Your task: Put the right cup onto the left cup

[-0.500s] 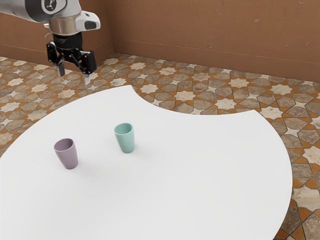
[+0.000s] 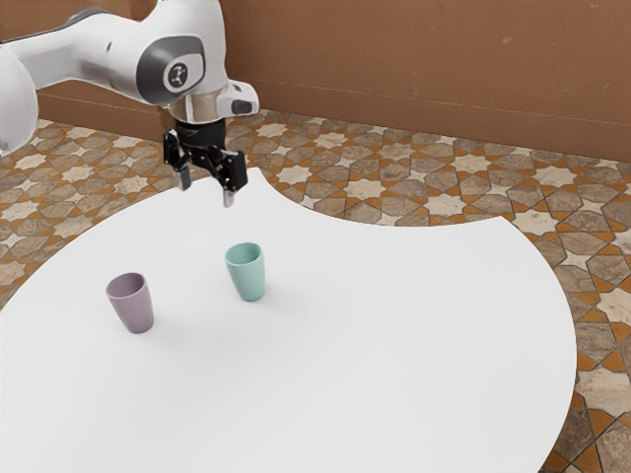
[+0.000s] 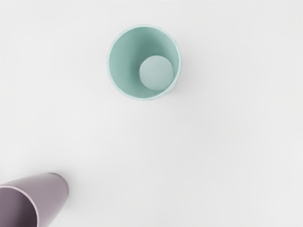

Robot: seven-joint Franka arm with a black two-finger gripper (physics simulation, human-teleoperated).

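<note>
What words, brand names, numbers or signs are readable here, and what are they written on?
Robot arm: a round emblem, too small to read.
Teal cup: no writing visible.
Purple cup: no writing visible.
Table: none.

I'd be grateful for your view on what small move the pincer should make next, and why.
I'd ease the empty, open pincer toward a spot above the teal cup, before any lowering. It hovers high, around neither cup. The teal cup stands upright, apart from the purple cup, and is the exterior view's right one, so probably the one to lift.
</note>
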